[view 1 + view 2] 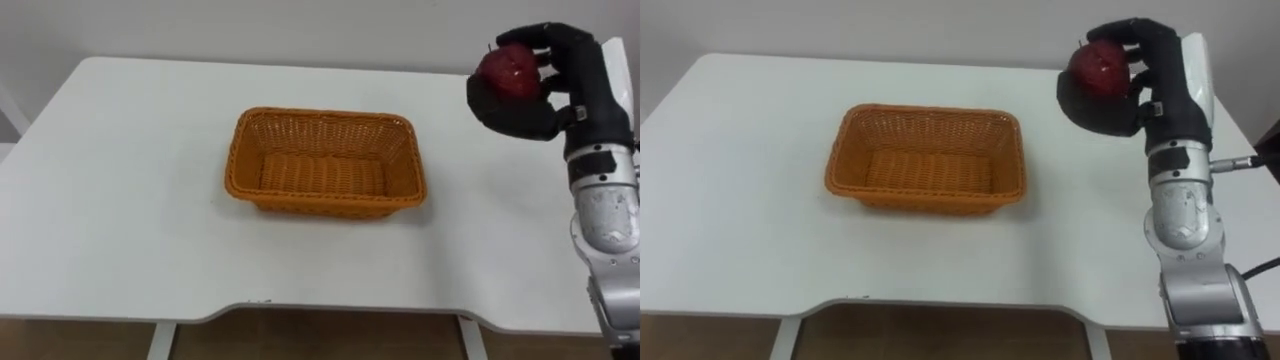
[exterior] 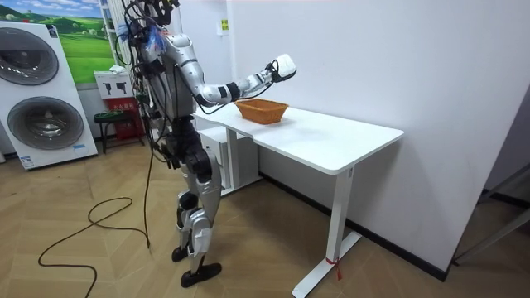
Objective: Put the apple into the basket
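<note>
White table carries an orange wicker basket mid-top, left of and nearer than the right hand, well apart from it, with its right wall facing the hand. The right hand is raised over the table's far right part, its dark fingers and thumb curled round a red apple held clear of the surface. Room view adds the robot standing upright at the table's end, arm stretched out above the table, with a wooden floor underfoot, a white wall along the table and two washing machines behind the robot.
</note>
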